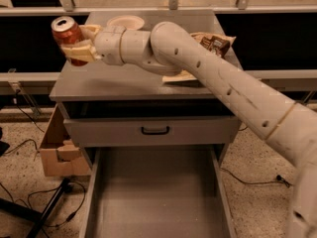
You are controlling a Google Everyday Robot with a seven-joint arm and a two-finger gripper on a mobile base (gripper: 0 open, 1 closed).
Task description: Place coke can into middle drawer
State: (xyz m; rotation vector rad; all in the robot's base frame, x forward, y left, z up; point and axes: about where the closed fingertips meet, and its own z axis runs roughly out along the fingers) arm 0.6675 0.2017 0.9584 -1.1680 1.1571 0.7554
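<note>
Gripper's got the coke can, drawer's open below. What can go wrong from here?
1. The gripper holds the coke can near the left edge of the cabinet top; a slip likely lands it there or by the cardboard box, not in the middle drawer.
2. The chip bag lies beside the arm; swinging may sweep it off.
3. Descending, the can might clip the upper drawer front.

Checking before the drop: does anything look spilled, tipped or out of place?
Nothing stands out. The gripper holds the coke can roughly upright above the cabinet top, at its left edge; the middle drawer stands open below.
</note>
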